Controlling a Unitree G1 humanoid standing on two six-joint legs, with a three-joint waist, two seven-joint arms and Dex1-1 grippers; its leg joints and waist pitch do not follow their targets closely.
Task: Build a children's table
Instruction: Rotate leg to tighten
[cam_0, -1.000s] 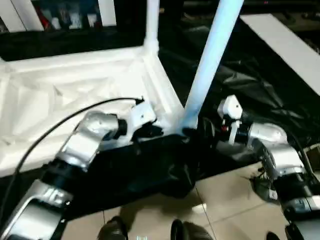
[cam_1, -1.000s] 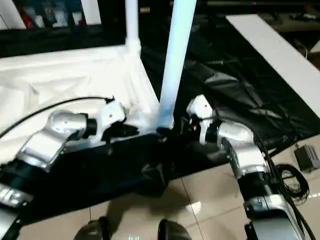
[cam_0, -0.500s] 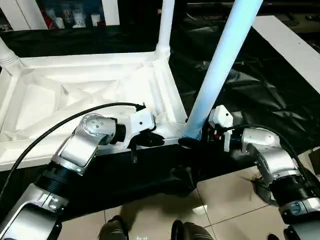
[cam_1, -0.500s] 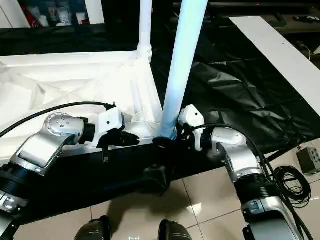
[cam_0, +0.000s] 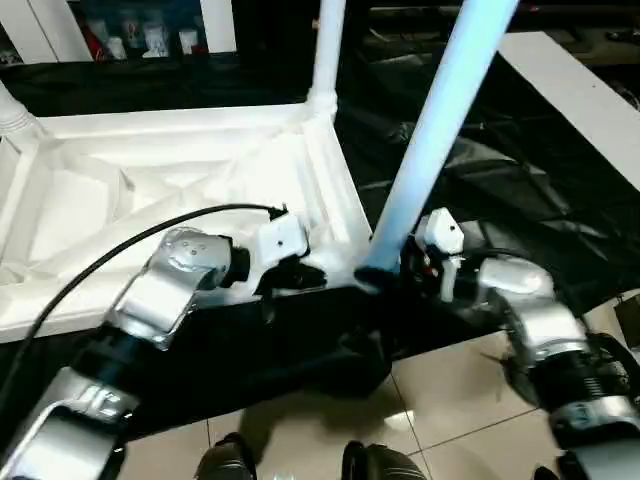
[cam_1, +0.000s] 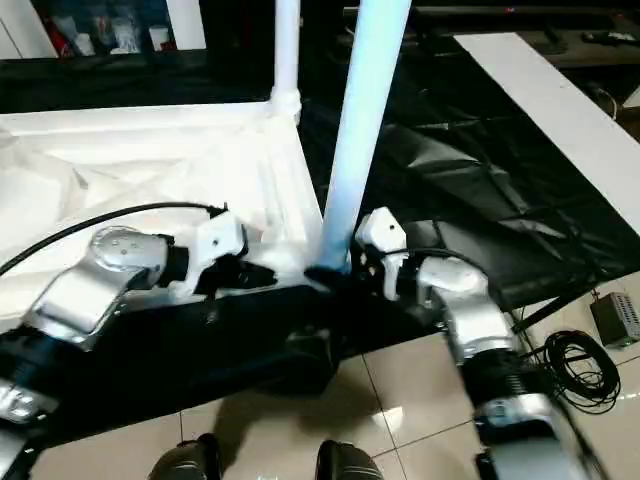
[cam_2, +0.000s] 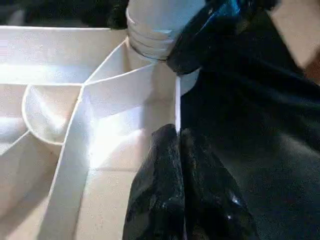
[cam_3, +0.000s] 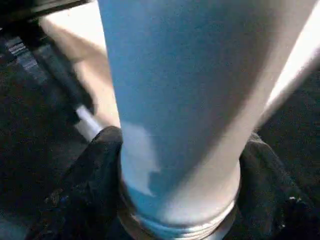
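The white tabletop (cam_0: 170, 190) lies upside down, its ribbed underside facing up. One leg (cam_0: 326, 50) stands in the far right corner socket. Another leg (cam_0: 440, 130) rises tilted from the near right corner socket. My right gripper (cam_0: 378, 278) is closed around this leg's base, with a black finger (cam_3: 95, 180) pressed against each side of the tube (cam_3: 175, 100). My left gripper (cam_0: 310, 278) is at the tabletop's near rim beside that corner. Its fingers (cam_2: 160, 190) are shut on the thin rim wall (cam_2: 177, 102). The stump of a further leg (cam_0: 12, 118) shows at the far left corner.
A black sheet (cam_0: 500, 170) covers the surface under and to the right of the tabletop. A long white board (cam_0: 580, 90) lies at the far right. On the tiled floor (cam_1: 410, 390) are a coil of cable (cam_1: 575, 360) and a small grey box (cam_1: 612, 315).
My right gripper's fingers have narrowed around the base of the near leg. The left gripper stays put on the rim. The camera has shifted a little.
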